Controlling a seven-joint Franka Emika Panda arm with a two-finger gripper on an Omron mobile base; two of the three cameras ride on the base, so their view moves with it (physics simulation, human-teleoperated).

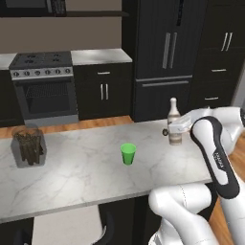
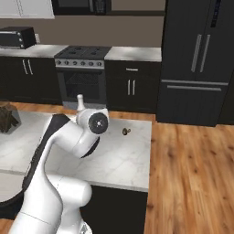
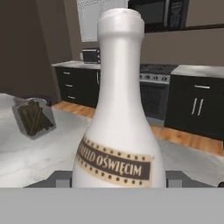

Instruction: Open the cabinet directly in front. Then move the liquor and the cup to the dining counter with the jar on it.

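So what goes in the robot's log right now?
liquor: upright on dining counter | end effector: around liquor | cup: on counter

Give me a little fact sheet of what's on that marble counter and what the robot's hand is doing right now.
surface: dining counter, white-grey marble
bottle: liquor, upright near the counter's far right edge
cup: green cup, upright, mid-counter, apart from the bottle
jar: glass jar with brown sticks, at the left end
hand: gripper around the bottle's lower body
grip: clamped
small dark object: on the counter, unidentifiable
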